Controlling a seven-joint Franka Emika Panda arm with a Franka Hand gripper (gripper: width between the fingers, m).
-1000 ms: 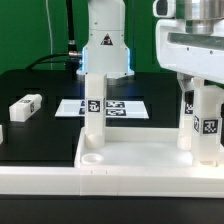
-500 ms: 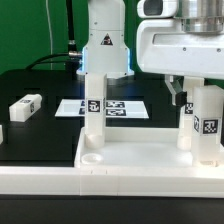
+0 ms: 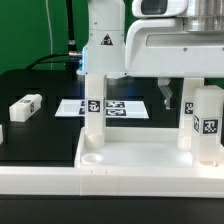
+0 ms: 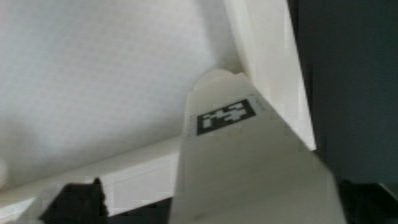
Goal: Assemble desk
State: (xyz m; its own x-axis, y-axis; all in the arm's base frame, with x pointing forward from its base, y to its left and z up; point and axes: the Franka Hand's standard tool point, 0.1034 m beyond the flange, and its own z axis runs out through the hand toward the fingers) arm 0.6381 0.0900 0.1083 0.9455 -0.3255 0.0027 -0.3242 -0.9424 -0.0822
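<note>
The white desk top [image 3: 130,160] lies tray-like at the front with three tagged white legs upright in its corner sockets. One leg [image 3: 93,115] stands on the exterior view's left; two legs [image 3: 186,128] [image 3: 208,125] stand on its right. My gripper [image 3: 178,95] hangs open over the farther right leg, one dark finger [image 3: 165,94] showing beside the leg's top. In the wrist view that leg [image 4: 226,115] rises between my gripper's [image 4: 214,205] two dark fingertips [image 4: 80,203], with the desk top [image 4: 107,70] behind it.
A loose white leg [image 3: 25,105] lies on the black table at the exterior view's left, with another white piece [image 3: 2,133] at the edge. The marker board [image 3: 120,107] lies flat behind the desk top. A long low white rail [image 3: 40,180] runs along the front.
The gripper has moved toward the exterior view's left, only slightly, staying above the farther right leg. Its jaws stayed open. The legs and desk top have not moved.
</note>
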